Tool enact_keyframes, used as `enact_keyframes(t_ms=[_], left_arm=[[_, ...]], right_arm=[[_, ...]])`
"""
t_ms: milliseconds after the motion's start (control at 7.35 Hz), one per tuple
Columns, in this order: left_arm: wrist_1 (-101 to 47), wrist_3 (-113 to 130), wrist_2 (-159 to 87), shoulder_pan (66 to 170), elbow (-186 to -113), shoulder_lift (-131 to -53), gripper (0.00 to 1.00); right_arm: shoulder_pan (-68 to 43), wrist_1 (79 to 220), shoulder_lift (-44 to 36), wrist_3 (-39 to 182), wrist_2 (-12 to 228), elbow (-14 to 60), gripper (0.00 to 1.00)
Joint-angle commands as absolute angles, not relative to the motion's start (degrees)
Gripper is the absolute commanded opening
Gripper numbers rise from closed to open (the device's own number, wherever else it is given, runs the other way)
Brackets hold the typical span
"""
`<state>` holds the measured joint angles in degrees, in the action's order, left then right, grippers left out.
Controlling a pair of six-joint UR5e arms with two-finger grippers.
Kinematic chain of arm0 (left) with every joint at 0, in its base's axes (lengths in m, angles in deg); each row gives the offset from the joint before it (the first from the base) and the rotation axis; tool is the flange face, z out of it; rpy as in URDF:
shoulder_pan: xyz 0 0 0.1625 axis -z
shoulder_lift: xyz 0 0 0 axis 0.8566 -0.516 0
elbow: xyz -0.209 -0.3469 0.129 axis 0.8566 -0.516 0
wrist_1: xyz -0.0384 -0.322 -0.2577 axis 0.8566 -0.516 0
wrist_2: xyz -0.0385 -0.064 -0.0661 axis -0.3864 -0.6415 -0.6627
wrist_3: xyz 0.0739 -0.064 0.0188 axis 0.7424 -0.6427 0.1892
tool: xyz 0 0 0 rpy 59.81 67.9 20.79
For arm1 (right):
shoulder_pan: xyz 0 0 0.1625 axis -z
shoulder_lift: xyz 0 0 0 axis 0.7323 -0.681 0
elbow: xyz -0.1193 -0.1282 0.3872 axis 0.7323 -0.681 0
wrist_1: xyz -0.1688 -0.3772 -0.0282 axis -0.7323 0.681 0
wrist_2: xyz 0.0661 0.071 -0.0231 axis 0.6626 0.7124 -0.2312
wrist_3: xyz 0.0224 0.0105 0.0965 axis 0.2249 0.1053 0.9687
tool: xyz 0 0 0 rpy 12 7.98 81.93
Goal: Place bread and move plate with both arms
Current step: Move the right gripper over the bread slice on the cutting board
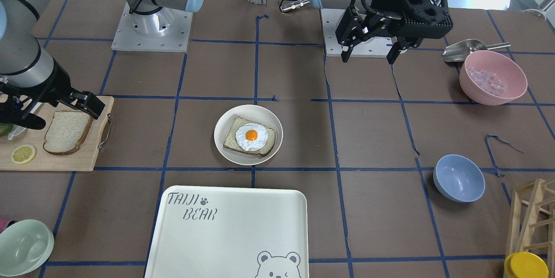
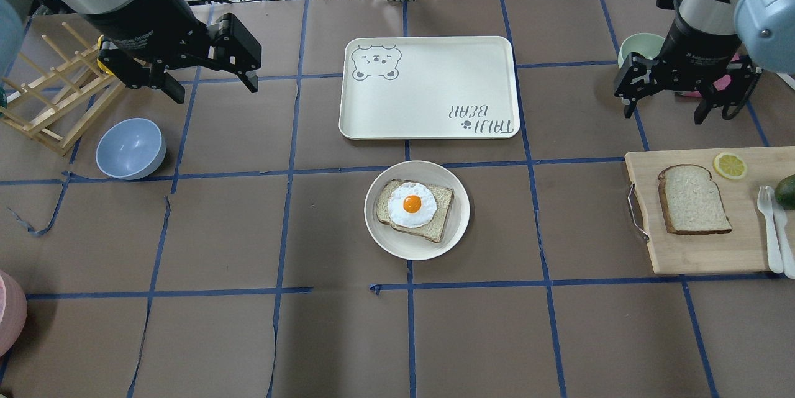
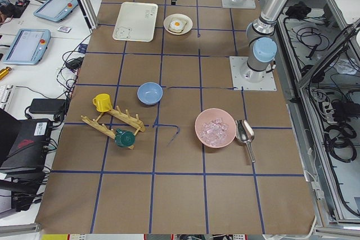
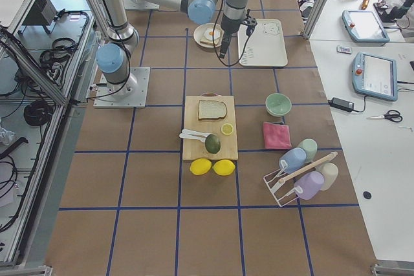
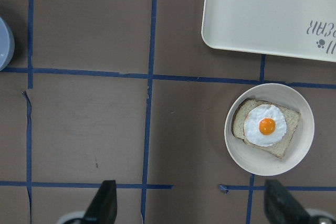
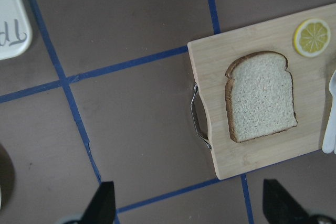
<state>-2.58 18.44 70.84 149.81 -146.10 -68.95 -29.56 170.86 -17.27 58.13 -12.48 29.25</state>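
The plain bread [image 2: 692,199] lies flat on a wooden cutting board at my right; it also shows in the right wrist view [image 6: 261,96] and the front view [image 1: 67,132]. The round off-white plate [image 2: 382,239] stands mid-table and holds a slice topped with a fried egg [image 2: 411,205]; the plate also shows in the left wrist view [image 5: 252,161]. My right gripper [image 2: 674,90] is open and empty, raised above the table just beyond the board. My left gripper [image 2: 214,89] is open and empty, raised high at the far left, well away from the plate.
A large white bear-printed tray [image 2: 428,84] lies just beyond the plate. The cutting board [image 2: 695,255] also carries a lemon slice [image 2: 730,165], white cutlery and an avocado. A blue bowl [image 2: 130,148] and a wooden rack [image 2: 49,100] stand left. A pale green bowl [image 2: 640,47] stands far right.
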Motion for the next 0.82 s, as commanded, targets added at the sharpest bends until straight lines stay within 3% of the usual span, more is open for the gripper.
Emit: enact_keyframes(t_ms=[0, 272, 408, 680], left_arm=[[-2.72, 18.88, 71.06, 149.90, -146.10, -68.82, 1.00], [-2.80, 18.97, 71.14, 149.73, -145.84, -69.08, 1.00], [-2.80, 19.06, 71.06, 149.55, -145.67, -69.43, 1.00], [-2.98, 19.06, 71.32, 150.16, -145.84, -69.79, 1.00]], right_arm=[[-26.94, 173.59, -15.46, 57.82, -13.24, 34.26, 1.00], [-26.40, 180.40, -12.22, 57.91, -17.97, 37.51, 0.98], [-26.40, 182.27, -10.98, 58.00, -19.99, 38.92, 0.79], [-26.14, 184.03, -9.67, 58.35, -23.16, 39.02, 0.73]])
